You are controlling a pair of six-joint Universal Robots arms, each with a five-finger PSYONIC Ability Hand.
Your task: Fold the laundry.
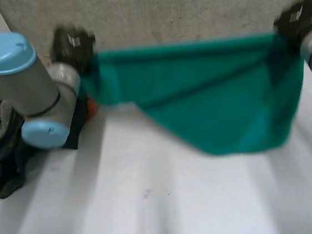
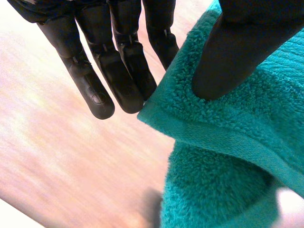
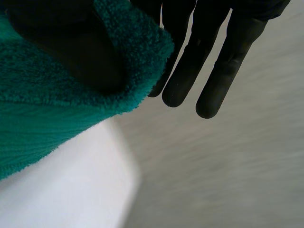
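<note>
White table (image 1: 155, 212); towel's (image 1: 209, 94) top corners in left hand (image 1: 73, 46), right hand (image 1: 296, 19)

Fluffy looped terry towel (image 2: 237, 128); smooth matt white table (image 1: 154, 206)

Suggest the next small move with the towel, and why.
Probably lower both hands together and lay the towel flat on the table before folding. The left hand and the right hand each pinch a top corner, and the towel hangs spread between them, its lower edge sagging unevenly.
</note>
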